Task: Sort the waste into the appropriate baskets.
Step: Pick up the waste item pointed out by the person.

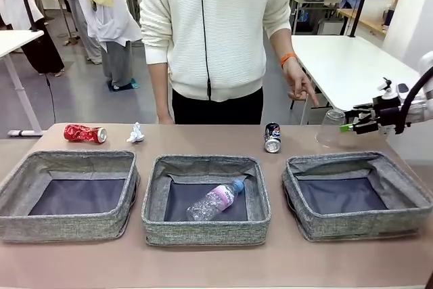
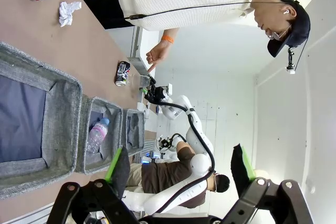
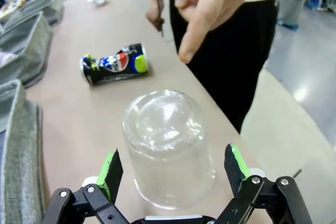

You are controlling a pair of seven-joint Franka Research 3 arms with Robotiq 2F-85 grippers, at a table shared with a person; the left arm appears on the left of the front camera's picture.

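Note:
Three grey baskets stand in a row: left (image 1: 67, 227), middle (image 1: 206, 231), right (image 1: 358, 225). The clear bottle (image 1: 216, 201) with pink label lies in the middle basket. Beyond the baskets lie the crushed red can (image 1: 85, 133), the crumpled paper (image 1: 136, 133) and the dark can (image 1: 272, 137). The clear cup (image 3: 168, 148) stands upside down at the far right. My right gripper (image 3: 173, 169) is open, a green pad (image 3: 112, 174) on each side of the cup, not pressing it. My left gripper (image 2: 179, 169) is open and holds nothing, above the table's left end.
A person in a white top stands at the far side, one hand (image 1: 298, 86) pointing down over the dark can and cup. The table's right edge runs close beside the cup. In the left wrist view the left basket (image 2: 58, 124) lies nearest.

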